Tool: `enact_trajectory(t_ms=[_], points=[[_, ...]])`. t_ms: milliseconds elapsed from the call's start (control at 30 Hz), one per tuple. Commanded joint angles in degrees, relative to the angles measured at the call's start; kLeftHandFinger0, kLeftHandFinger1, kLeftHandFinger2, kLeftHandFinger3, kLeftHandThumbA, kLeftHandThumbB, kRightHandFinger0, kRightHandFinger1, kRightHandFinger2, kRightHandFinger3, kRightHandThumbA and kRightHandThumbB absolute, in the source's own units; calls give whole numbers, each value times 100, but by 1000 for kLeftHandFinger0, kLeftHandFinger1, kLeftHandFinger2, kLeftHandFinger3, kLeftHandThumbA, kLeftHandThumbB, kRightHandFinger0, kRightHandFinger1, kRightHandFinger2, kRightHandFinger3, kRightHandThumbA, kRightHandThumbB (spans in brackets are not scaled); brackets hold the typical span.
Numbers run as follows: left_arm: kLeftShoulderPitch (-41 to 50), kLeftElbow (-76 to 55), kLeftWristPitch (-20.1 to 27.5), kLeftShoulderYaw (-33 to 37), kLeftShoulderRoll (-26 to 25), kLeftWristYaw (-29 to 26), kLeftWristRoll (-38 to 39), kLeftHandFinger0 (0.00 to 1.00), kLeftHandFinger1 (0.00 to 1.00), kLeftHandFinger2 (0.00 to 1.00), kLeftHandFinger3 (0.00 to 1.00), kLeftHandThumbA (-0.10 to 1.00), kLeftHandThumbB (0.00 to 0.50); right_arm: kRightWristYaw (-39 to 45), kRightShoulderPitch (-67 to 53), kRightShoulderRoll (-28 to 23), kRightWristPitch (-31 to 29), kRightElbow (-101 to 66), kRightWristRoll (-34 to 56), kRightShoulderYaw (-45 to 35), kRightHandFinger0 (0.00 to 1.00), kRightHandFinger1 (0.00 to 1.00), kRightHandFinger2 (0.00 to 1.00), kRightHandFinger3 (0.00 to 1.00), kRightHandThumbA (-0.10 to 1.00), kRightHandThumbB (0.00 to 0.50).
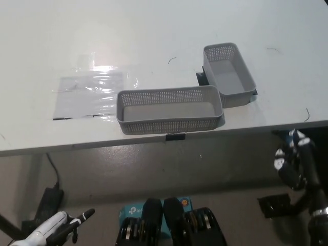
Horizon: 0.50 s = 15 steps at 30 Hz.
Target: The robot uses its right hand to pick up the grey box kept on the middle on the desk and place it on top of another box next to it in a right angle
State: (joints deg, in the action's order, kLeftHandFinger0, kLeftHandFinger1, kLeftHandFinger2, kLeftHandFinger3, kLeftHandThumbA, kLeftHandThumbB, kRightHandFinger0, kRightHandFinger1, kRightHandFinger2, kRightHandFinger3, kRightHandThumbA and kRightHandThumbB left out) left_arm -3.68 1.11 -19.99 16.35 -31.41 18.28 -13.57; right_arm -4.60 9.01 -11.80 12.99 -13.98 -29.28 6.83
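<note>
My white left hand [54, 228] rests below the desk [154, 36] edge, fingers loose and holding nothing, my black right hand [294, 161] likewise unclenched and empty beside that edge, because the middle grey box [169, 109] lies ungrasped just past it, touching the second box [228, 74] behind.

Even, soft light — glare on plastic sheet [89, 95]

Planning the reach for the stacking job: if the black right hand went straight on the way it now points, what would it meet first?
Probably nothing at the front edge of the white desk: the black right hand sits higher than it, pointing up-picture. Beyond lies the smaller grey perforated plastic box. Depth is unclear.
</note>
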Motion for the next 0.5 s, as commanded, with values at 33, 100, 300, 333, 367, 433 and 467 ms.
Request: enact_trajectory(t_ms=[33, 100, 300, 333, 367, 433, 467], points=[[-82, -133, -70, -48, -150, 150, -138, 21, 0, 25, 135, 1000, 187, 493, 896, -188, 278, -698, -101, -46, 214, 346, 440, 731, 52, 213], [-77, -178, -106, -47, -149, 153, -180, 25, 0, 29, 141, 1000, 180, 718, 1315, -367, 221, -632, -48, -7, 337, 423, 471, 745, 87, 226], [-16, -192, -162, -84, -82, 188, -137, 0, 0, 6, 149, 992, 191, 1638, 2246, -1075, 471, -70, -88, 354, 590, 705, 790, 1000, 186, 355], [-35, -191, -190, -79, -100, 225, -140, 0, 0, 6, 150, 1000, 198, 1716, 2406, -1178, 412, 96, -57, 401, 605, 721, 805, 1000, 187, 368], [-48, -179, -137, -64, -110, 220, -180, 0, 0, 5, 168, 1000, 210, 1812, 2569, -1283, 317, 336, 24, 448, 677, 806, 891, 1000, 205, 399], [-65, -169, -129, -63, -107, 214, -222, 0, 0, 0, 169, 1000, 216, 1953, 2739, -1406, 252, 577, 79, 536, 767, 903, 959, 1000, 226, 406], [-75, -124, -85, -62, -101, 204, -237, 0, 0, 0, 158, 1000, 232, 1968, 2802, -1435, 175, 719, 98, 568, 807, 950, 1000, 1000, 223, 421]])
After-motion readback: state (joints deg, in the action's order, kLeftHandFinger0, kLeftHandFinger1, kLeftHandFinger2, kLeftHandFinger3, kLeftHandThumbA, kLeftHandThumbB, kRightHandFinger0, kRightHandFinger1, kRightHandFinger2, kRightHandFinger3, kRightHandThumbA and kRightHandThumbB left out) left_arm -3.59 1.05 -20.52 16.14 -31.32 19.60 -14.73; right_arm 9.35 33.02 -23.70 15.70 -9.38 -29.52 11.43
